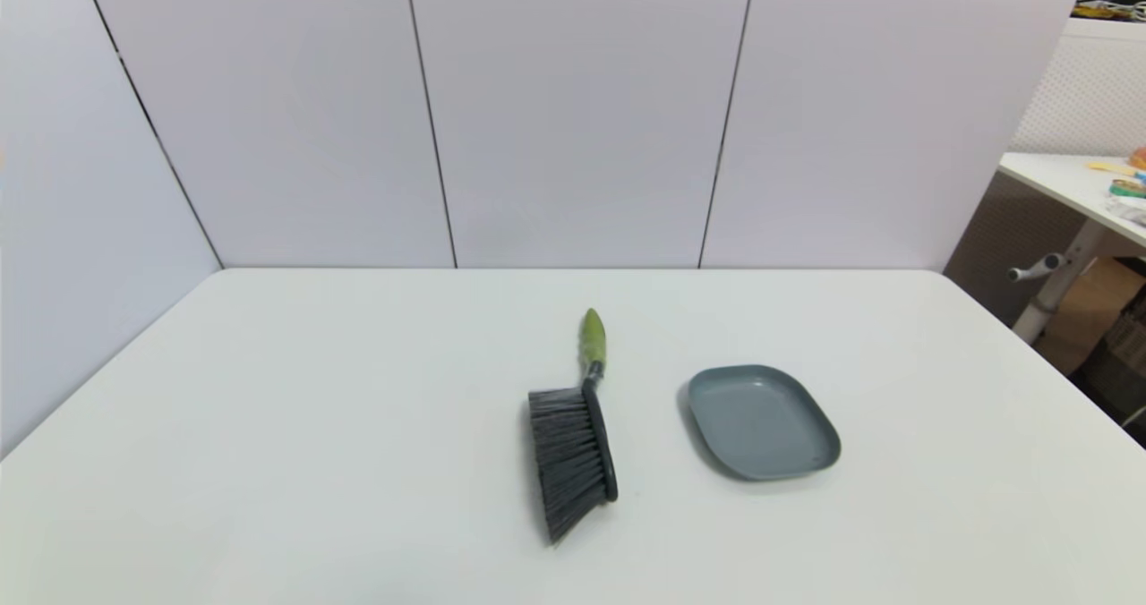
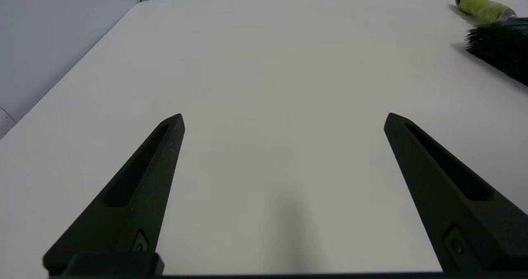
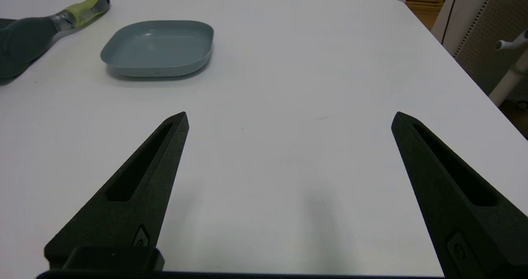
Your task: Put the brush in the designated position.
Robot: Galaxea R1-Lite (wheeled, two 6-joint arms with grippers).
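Note:
The brush (image 1: 577, 435) lies on its side at the middle of the white table, bristles toward the left, lime-green handle pointing to the far wall. It also shows in the left wrist view as the brush (image 2: 497, 39) and in the right wrist view as the brush (image 3: 37, 31). A grey tray (image 1: 761, 421) sits just to its right, empty; the tray (image 3: 159, 48) shows too. My left gripper (image 2: 284, 118) is open over bare table, well short of the brush. My right gripper (image 3: 288, 118) is open, short of the tray. Neither arm appears in the head view.
White wall panels close off the far and left sides of the table (image 1: 269, 426). Beyond the table's right edge stands another table (image 1: 1074, 184) with small items, its leg and a cardboard box beneath.

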